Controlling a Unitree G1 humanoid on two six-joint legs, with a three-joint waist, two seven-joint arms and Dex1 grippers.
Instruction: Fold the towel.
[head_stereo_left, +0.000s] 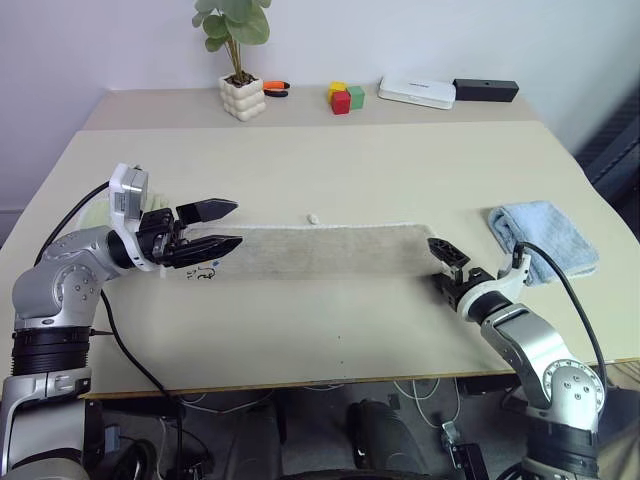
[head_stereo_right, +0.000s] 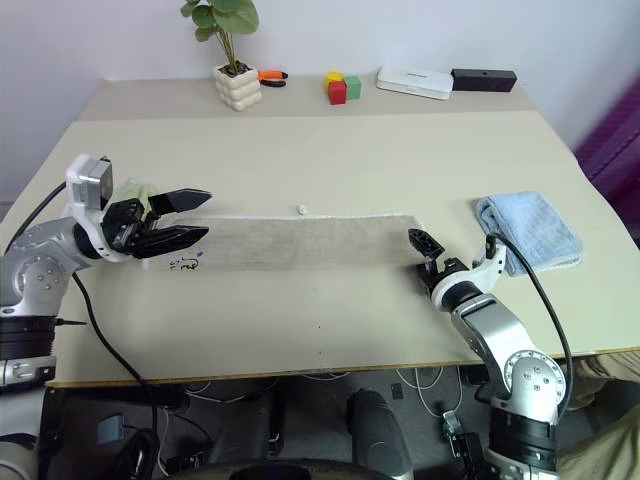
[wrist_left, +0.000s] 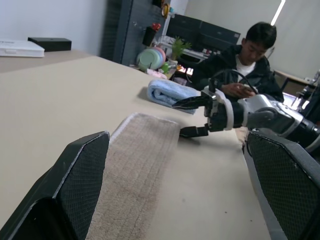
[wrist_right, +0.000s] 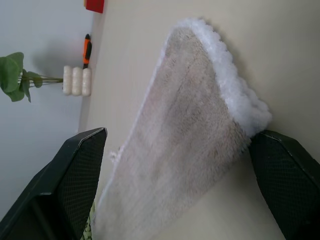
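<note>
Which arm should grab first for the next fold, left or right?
Right, probably. The right gripper is open at the towel's end, an edge between its fingers; the open left gripper hovers above the other end.

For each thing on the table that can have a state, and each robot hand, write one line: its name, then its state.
towel: folded into a long narrow strip, lying flat.
left hand: open, fingers at the towel's left end.
right hand: open, at the towel's right end, holding nothing.
blue towel: folded, lying right of the strip.
potted plant: upright at the table's far edge.
</note>
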